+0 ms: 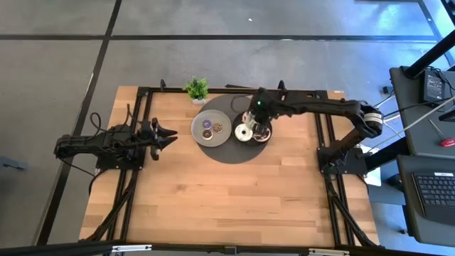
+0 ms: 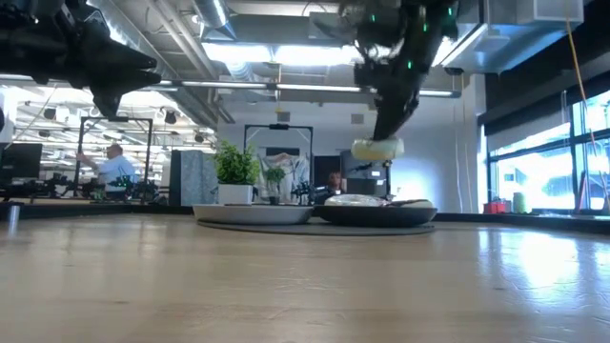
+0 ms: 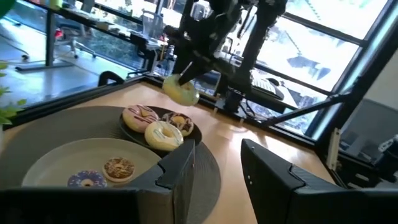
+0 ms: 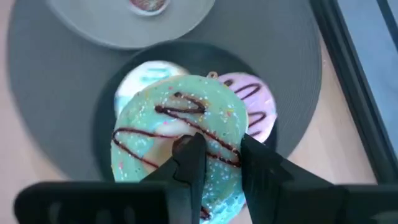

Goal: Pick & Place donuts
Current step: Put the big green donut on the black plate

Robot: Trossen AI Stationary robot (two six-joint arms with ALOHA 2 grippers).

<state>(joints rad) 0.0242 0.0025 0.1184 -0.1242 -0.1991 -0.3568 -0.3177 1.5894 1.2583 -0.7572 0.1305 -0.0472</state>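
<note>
- Two dark robot arms are working over a light wooden table [image 1: 227, 192], and a round dark grey mat [image 1: 229, 153] near its far edge is serving as the landmark.
- On the mat, the right gripper [image 4: 219, 163] is hanging above a small black round plate [image 3: 196, 132] and is clamping a green-iced toy donut with chocolate drizzle [image 4: 180, 143]; its two dark fingers are pinching through the ring.
- That green donut is hovering in the air, clear of the black plate, as the low view [image 2: 377, 148] is showing.
- Lying on the black plate under it are a white-iced toy donut [image 3: 163, 134], a pink-iced toy donut with dark stripes [image 3: 140, 115] and a chocolate-sprinkled toy donut [image 3: 180, 121], all touching one another.
- Also on the mat, beside the black plate, a light grey round plate [image 1: 200, 133] is holding a tiny purple ring donut, a tiny brown ring donut and a tiny dark chocolate ring donut.
- Just beyond the mat, a small green potted plant [image 1: 197, 89] is standing.
- Well off the mat, the left gripper [image 1: 165, 135] is waiting above the table with its fingers spread apart and nothing between them.
</note>
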